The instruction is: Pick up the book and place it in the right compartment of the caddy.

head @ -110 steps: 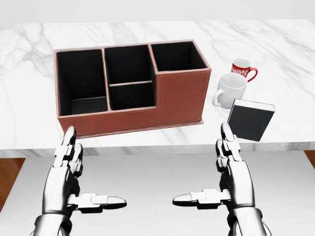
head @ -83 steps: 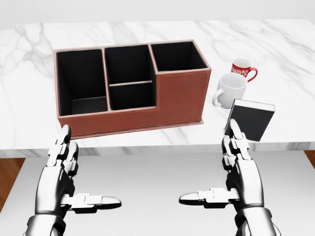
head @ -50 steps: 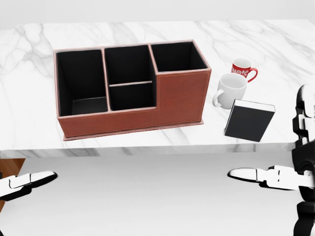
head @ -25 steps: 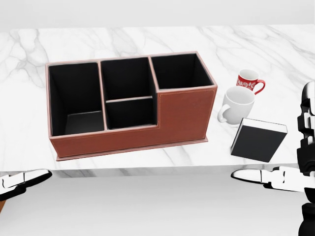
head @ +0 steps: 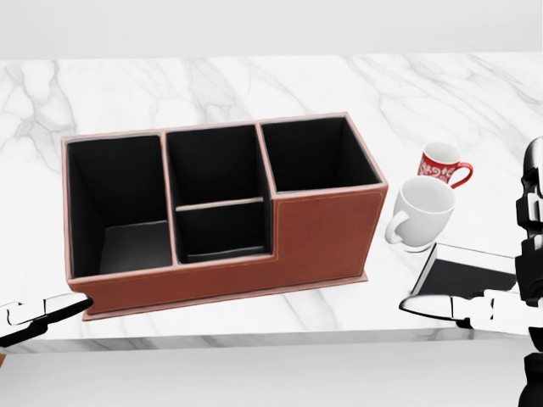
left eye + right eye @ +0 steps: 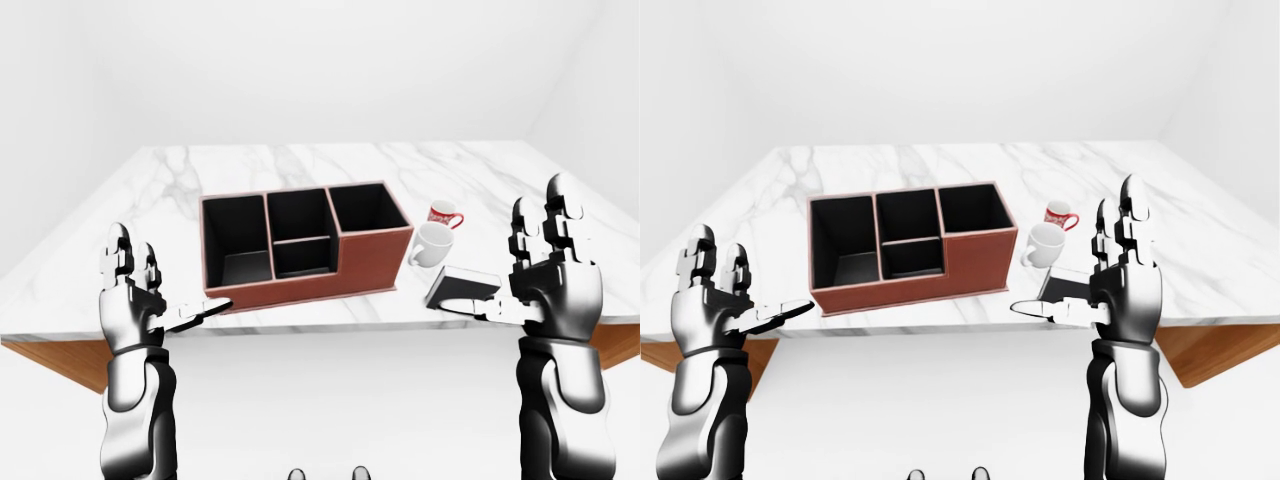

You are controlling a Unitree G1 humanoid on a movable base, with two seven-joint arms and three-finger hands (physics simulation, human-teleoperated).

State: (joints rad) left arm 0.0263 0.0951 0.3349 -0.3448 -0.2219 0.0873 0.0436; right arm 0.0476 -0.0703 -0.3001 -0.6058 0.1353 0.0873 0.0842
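Observation:
A brown caddy (image 5: 327,225) with black compartments stands on the white marble table (image 5: 212,85); its right compartment (image 5: 316,155) holds nothing. The dark book (image 5: 471,275) with a white page edge lies flat at the lower right of the head view, near the table's edge. My right hand (image 6: 500,265) is open, fingers upright, thumb pointing left just below the book, not touching it. My left hand (image 6: 172,283) is open too, off the caddy's lower left corner, its thumb reaching toward that corner.
A white mug (image 5: 420,212) stands between the caddy and the book, with a red mug (image 5: 443,163) just above it. The table's near edge (image 6: 330,328) runs just beyond both hands.
The camera has moved closer, so the caddy, mugs and book look larger and sit lower. Both hands have spread out to the sides and risen, staying open.

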